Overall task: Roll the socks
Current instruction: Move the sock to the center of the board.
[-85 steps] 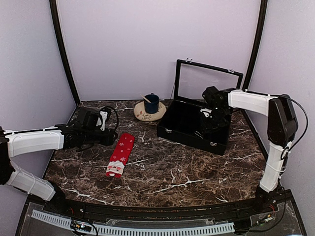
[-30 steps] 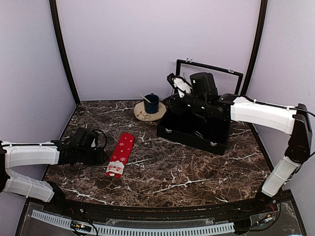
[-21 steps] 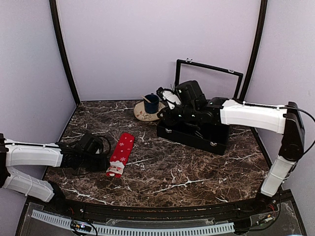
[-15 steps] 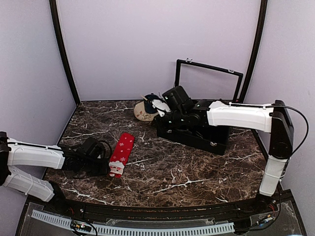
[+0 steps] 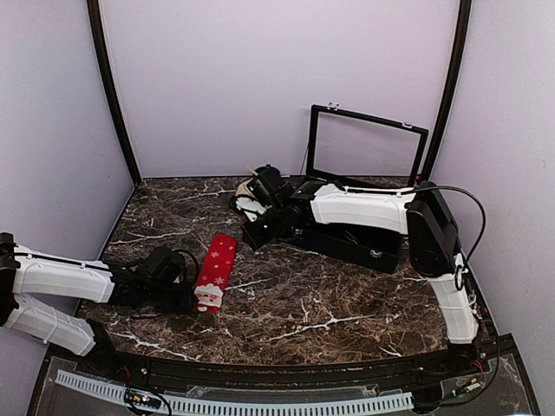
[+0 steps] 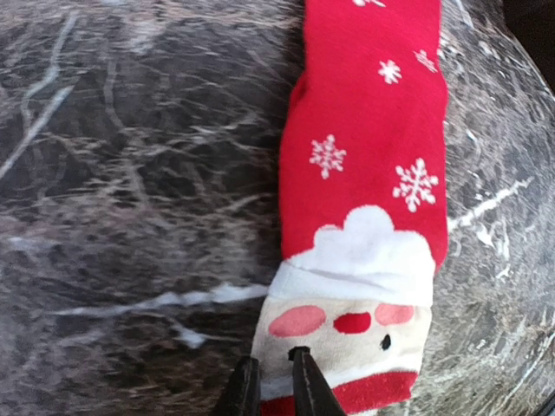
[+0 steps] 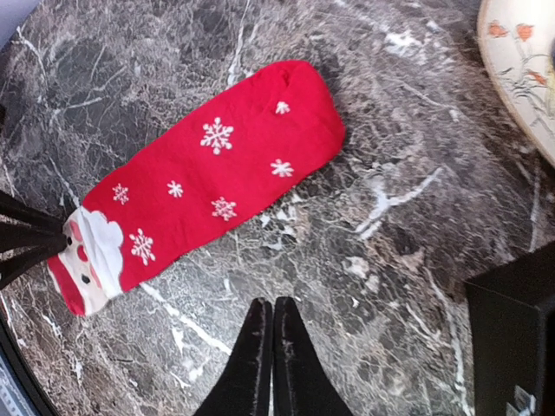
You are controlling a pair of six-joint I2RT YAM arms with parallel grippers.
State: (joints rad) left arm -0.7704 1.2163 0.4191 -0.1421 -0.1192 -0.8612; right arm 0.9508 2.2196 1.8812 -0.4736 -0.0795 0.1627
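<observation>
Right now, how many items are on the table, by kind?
Sock: 1
Plate: 1
Case: 1
Mug: 1
Total: at least 4 in view

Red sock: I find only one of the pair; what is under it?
The red sock lies flat on the marble table; nothing pokes out around its edges. Anything beneath the fabric is covered.

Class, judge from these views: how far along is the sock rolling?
Done: nothing; the red Santa sock lies flat, unrolled. In hand: the left gripper is at its Santa end, grip unclear; the right gripper hangs shut, empty. Left: all the rolling.
</observation>
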